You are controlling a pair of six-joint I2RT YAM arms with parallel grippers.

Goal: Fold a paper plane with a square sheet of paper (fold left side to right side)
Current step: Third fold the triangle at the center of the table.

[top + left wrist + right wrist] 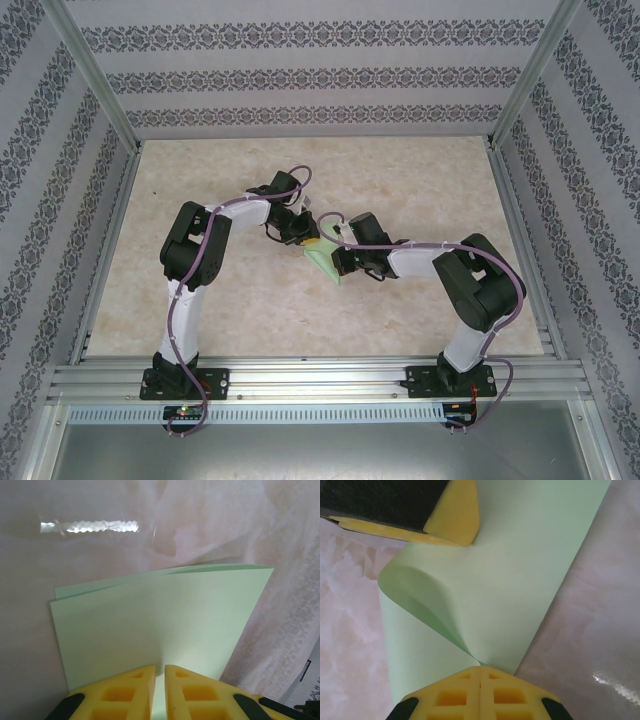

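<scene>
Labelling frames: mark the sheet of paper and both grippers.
sheet of paper (pixel 165 615), left wrist view, top layer.
left gripper (pixel 159 670), left wrist view, between fingertips.
right gripper (pixel 480 670), right wrist view, between fingertips.

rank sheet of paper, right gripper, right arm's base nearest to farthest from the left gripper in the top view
1. sheet of paper, pinched in the left gripper itself
2. right gripper, just right of it
3. right arm's base, near right edge
</scene>
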